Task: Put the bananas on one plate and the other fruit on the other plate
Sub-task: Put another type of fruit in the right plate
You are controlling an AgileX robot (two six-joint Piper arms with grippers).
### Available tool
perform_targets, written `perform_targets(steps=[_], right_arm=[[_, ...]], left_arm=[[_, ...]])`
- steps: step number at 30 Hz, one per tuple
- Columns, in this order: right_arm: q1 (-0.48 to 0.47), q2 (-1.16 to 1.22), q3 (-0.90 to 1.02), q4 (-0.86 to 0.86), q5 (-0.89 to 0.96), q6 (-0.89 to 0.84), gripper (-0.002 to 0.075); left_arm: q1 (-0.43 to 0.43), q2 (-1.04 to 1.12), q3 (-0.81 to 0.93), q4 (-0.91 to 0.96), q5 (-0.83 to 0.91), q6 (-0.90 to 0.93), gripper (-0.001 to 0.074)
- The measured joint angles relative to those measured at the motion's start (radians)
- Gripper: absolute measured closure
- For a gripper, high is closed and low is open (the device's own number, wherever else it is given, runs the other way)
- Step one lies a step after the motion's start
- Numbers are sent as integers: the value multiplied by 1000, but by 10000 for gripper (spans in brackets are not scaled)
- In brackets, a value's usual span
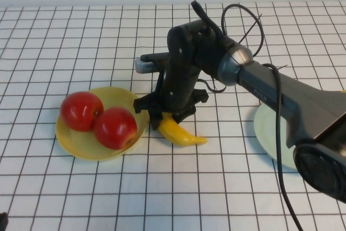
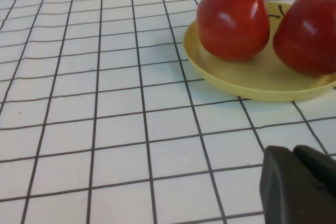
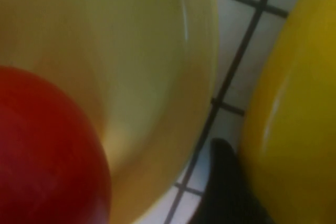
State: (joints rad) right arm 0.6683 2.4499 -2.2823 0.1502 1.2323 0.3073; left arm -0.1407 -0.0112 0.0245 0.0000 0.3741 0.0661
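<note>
Two red apples (image 1: 81, 111) (image 1: 115, 128) sit side by side on the pale yellow plate (image 1: 73, 144) at the left. One yellow banana (image 1: 181, 133) lies on the table just right of that plate. My right gripper (image 1: 165, 117) is down over the banana's near-plate end, open, jaws astride it. In the right wrist view one dark finger (image 3: 226, 187) touches the banana (image 3: 294, 103) beside the plate's rim (image 3: 199, 51). The pale blue-green plate (image 1: 267, 133) lies at the right, mostly hidden under my right arm. My left gripper (image 2: 293, 156) is shut and holds nothing, low near the front left.
The table is a white cloth with a black grid. My right arm and its looping black cables (image 1: 243, 20) reach across the middle from the right. In the left wrist view the apples (image 2: 233, 19) and yellow plate (image 2: 252, 80) lie ahead.
</note>
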Motion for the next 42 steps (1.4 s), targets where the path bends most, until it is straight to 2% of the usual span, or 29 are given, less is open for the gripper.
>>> perform_targets(steps=[3, 9, 15, 21, 26, 32, 37, 42], right_arm=[[0, 2, -11, -2, 0, 0, 405], [-31, -44, -19, 4, 2, 2, 404], [-83, -235, 26, -52, 2, 2, 404], [-115, -398, 257, -150, 2, 12, 404], [-154, -507, 545, -199, 0, 106, 404], [-213, -616, 817, -201, -121, 248, 404], [-261, -636, 927, -179, -241, 277, 404], [-310, -636, 958, -137, -305, 283, 404]], left_arm=[[0, 0, 0, 0, 0, 0, 738], [0, 0, 0, 0, 0, 0, 738], [0, 0, 0, 0, 0, 0, 738], [0, 0, 0, 0, 0, 0, 738], [0, 0, 0, 0, 0, 0, 738], [0, 0, 0, 0, 0, 0, 738], [0, 0, 0, 0, 0, 0, 738], [0, 0, 0, 0, 0, 0, 738]])
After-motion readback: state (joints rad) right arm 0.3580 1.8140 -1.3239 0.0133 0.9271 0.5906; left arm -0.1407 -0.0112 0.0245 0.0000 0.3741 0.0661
